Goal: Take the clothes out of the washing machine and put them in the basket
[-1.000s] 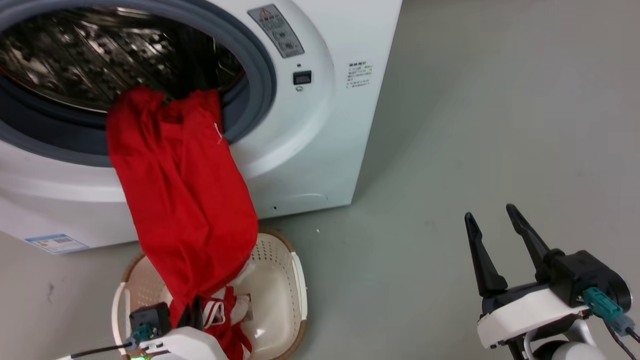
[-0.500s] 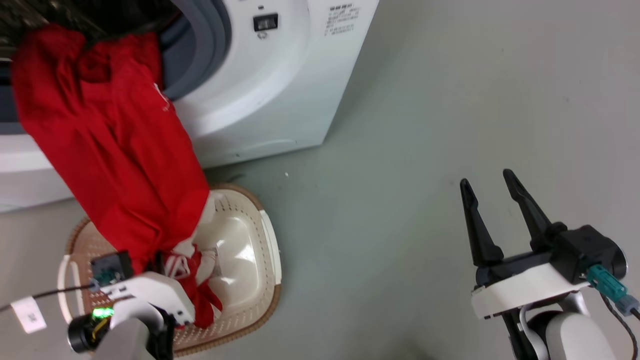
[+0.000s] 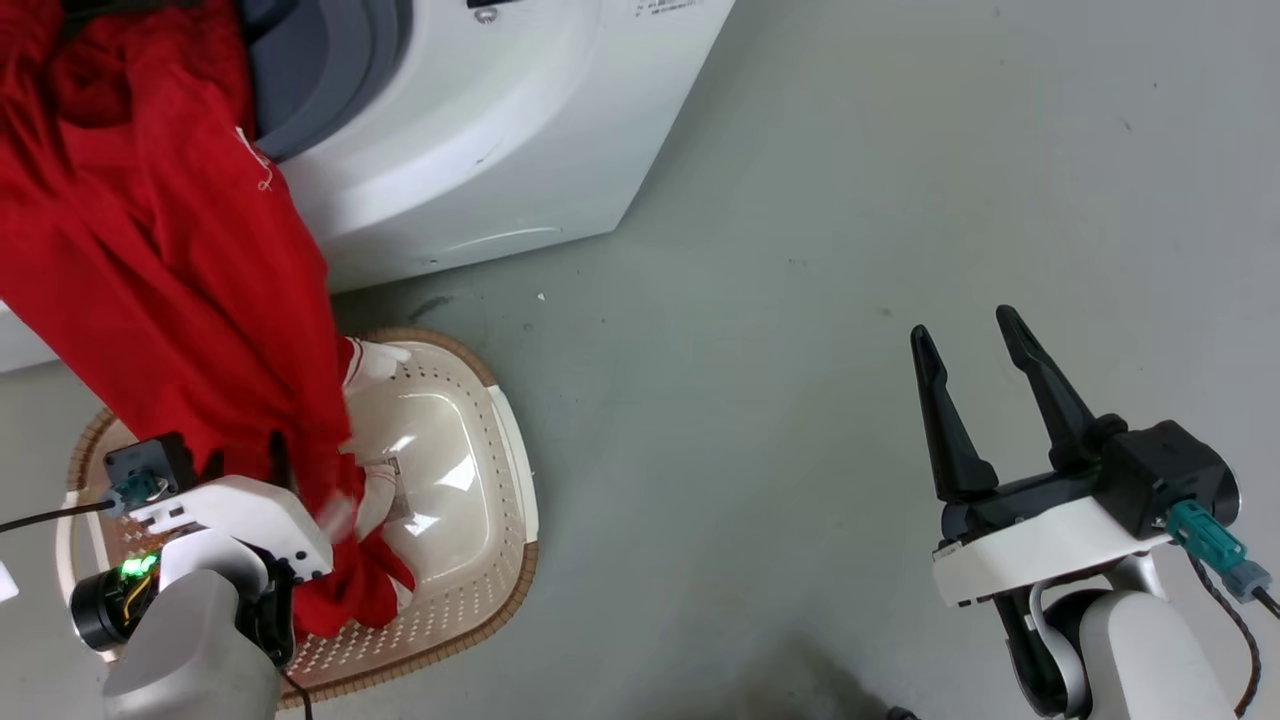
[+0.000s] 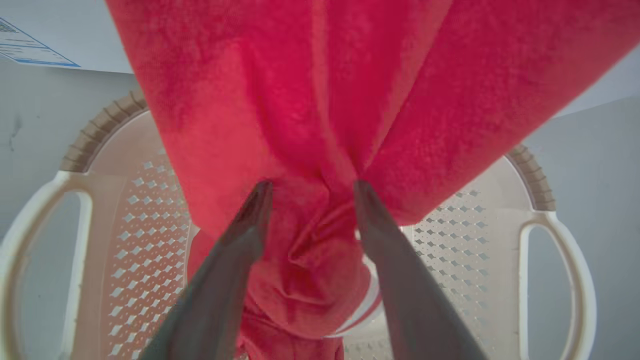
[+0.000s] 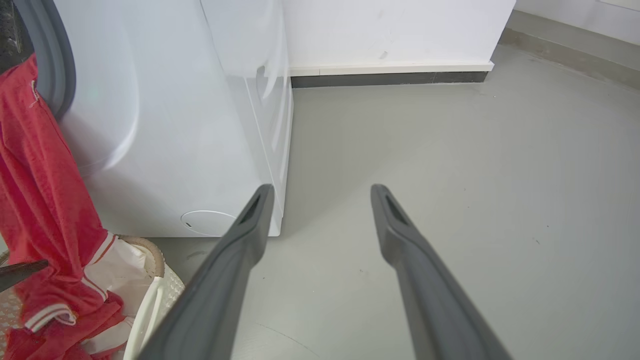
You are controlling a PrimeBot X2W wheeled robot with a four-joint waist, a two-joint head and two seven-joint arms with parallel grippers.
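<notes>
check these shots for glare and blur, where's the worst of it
Head view: white glare patches on the glossy base of the basket, and the white trim of the clothes looks smeared. Left wrist view: the left hand is soft-edged up close, the fabric weave sharper. Right wrist view: a pale sheen streaks the washing machine front; the right hand blurs toward the bottom edge.

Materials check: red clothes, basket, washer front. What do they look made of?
The clothes: soft matte knit with a fuzzy surface and bunched folds; the fibre is unclear. The basket: moulded cream plastic with glossy highlights and punched holes; its brown rim looks like a moulded imitation of weave. The washing machine: a glossy white panel, painted metal or plastic, can't tell; the grey door seal looks like rubber.
</notes>
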